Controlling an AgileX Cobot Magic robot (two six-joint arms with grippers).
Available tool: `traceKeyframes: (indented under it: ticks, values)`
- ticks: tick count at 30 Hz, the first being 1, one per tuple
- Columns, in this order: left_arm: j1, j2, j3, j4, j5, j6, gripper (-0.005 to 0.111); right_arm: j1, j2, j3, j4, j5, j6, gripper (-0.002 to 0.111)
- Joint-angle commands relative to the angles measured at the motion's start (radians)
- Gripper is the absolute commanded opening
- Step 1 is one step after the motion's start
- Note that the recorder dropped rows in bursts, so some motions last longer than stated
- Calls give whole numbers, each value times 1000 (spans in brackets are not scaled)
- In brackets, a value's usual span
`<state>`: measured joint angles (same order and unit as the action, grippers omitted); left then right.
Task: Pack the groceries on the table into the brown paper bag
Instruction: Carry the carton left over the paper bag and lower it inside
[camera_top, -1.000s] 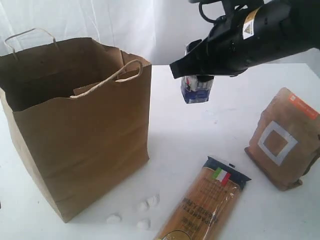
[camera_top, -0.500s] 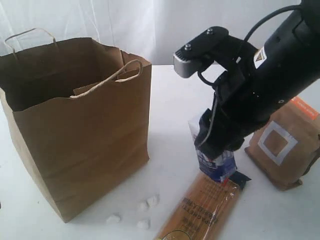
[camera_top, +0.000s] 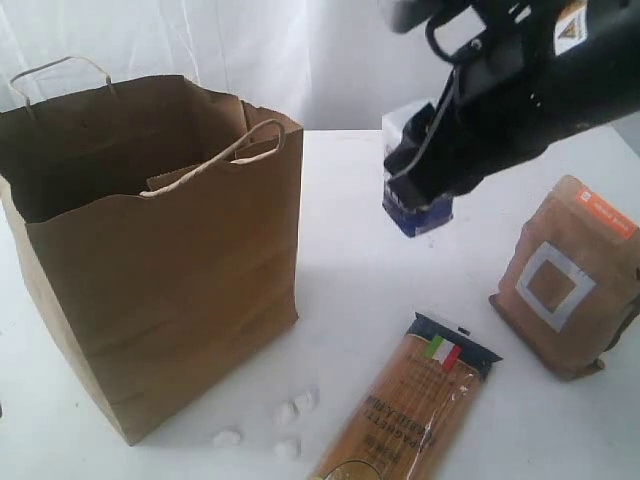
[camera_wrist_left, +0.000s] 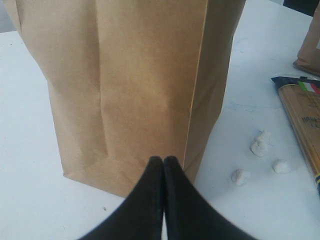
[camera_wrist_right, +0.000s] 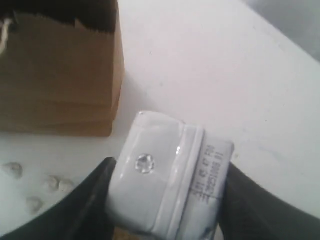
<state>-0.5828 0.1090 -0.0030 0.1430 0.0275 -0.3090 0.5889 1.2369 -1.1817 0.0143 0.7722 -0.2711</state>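
Note:
The brown paper bag (camera_top: 160, 260) stands open at the left of the table (camera_top: 350, 270). My right gripper (camera_top: 420, 175) is shut on the small white-blue carton (camera_top: 418, 214) and holds it in the air to the right of the bag's rim. The right wrist view shows the carton (camera_wrist_right: 165, 175) clamped between both black fingers of the gripper (camera_wrist_right: 167, 185). My left gripper (camera_wrist_left: 163, 161) is shut and empty, low by the bag's (camera_wrist_left: 130, 75) bottom corner. Still on the table are the spaghetti packet (camera_top: 420, 410), the brown pouch (camera_top: 565, 285) and small white lumps (camera_top: 295, 408).
The bag's two twisted handles (camera_top: 215, 160) arch over its open mouth. The white lumps (camera_wrist_left: 260, 145) and the spaghetti packet (camera_wrist_left: 305, 115) lie just past the bag's corner in the left wrist view. A white backdrop (camera_top: 250, 50) closes off the far side.
Half a second ago the right arm held the carton low, near the spaghetti packet's top end. It has since risen and shifted back, still gripping the carton. The left gripper has not moved.

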Motion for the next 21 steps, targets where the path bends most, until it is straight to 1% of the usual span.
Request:
traceKeyframes:
  ticks: [1,5,13,21]
  values:
    - [2,-5,3,-1,-4,-5,0,0,-30,-114,-7,-45,17,0]
    - [2,-5,3,-1,-4,-5,0,44,-13,-218,-7,-42,17,0]
    - [2,-5,3,-1,-4,-5,0,167,89,-382,-14,-22,15,0]
    - [2,-5,3,-1,-4,-5,0,258,233,-462,-34,-10,9,0]
